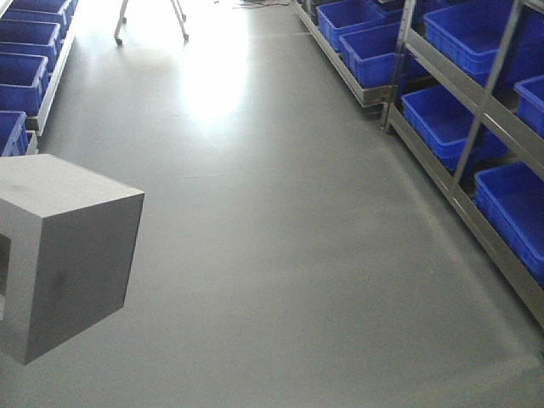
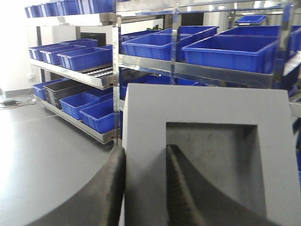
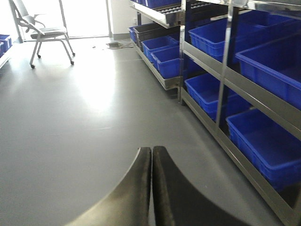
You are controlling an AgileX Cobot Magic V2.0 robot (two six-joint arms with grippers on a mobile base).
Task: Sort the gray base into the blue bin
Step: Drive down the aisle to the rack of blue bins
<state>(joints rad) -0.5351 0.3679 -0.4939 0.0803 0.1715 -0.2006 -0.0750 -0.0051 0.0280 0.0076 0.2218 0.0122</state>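
Your left gripper (image 2: 146, 157) clamps the gray base (image 2: 202, 101) by its recess wall, aloft for carrying; your right gripper (image 3: 151, 151) sits closed, empty.

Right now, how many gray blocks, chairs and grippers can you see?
gray base: 1
chair: 1
grippers: 2, the left gripper clamped on the gray base and the right gripper shut on nothing
Total: 4
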